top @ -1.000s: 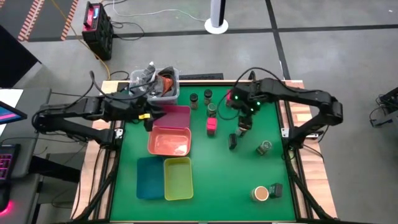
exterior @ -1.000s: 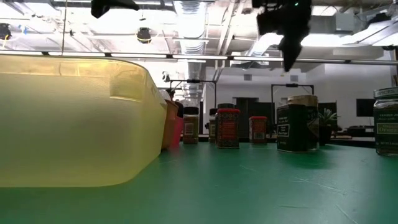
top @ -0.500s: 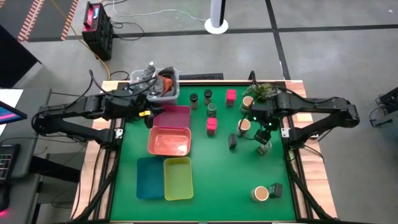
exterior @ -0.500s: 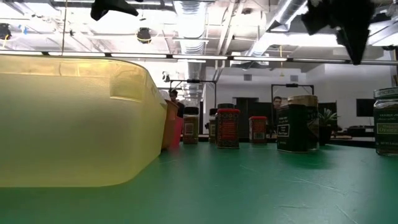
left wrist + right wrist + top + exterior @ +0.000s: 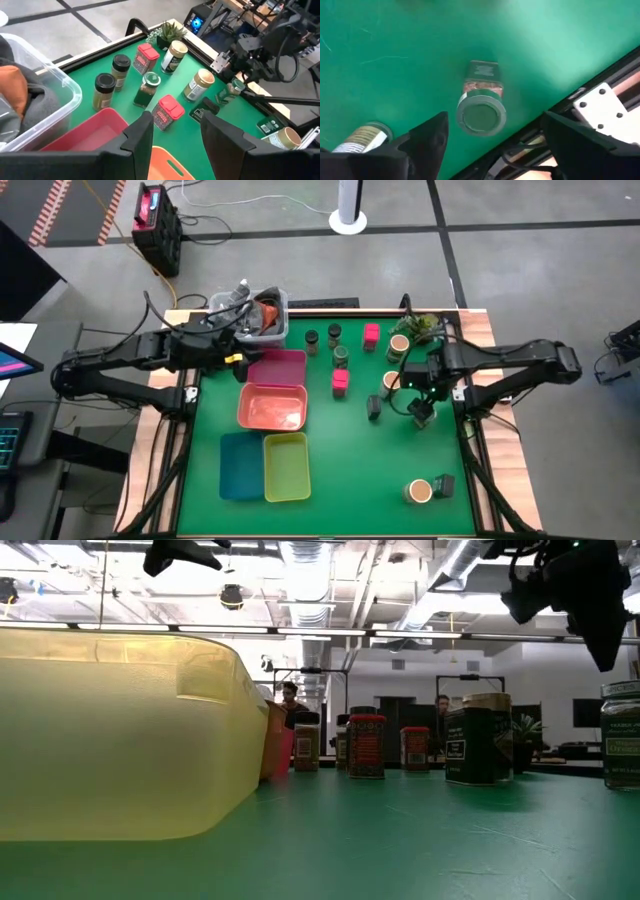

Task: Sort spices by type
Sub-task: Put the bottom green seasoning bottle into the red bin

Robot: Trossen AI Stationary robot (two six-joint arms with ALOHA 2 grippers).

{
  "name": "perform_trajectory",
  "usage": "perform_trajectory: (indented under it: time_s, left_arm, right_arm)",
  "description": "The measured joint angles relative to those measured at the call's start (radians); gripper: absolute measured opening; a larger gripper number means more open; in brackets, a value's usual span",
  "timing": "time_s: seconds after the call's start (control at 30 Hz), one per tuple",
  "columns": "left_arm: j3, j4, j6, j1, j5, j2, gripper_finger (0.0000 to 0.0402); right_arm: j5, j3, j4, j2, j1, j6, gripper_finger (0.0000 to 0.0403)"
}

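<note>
The right arm is reached in from the table's right edge, elbow bent, with the right gripper (image 5: 421,409) hung near that edge, fingers spread wide and empty. The left arm is stretched along the far left side, the left gripper (image 5: 237,362) partly parted, nothing held.

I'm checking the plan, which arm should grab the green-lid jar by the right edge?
Right. Its open gripper hovers right above that jar; the left gripper waits far off by the clear bin.

Green mat (image 5: 340,470). My black fingers (image 5: 427,145) frame a green-lidded jar (image 5: 481,112); trays: pink (image 5: 280,367), salmon (image 5: 271,408), teal (image 5: 240,467), yellow (image 5: 286,468).
</note>
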Motion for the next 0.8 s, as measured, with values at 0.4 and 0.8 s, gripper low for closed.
perform_trajectory:
  time_s: [0.4,0.8]
  left_arm:
    - [0.0,-0.042,0.0,0.0,0.064,0.0,0.0157]
    - [0.0,-0.041,0.014,0.0,0.069,0.0,0.0157]
  right_arm:
    - [-0.019,-0.087,0.06,0.0,0.068,0.068,0.0389]
    - [-0.013,-0.2,0.193,0.0,0.1,0.109,0.0358]
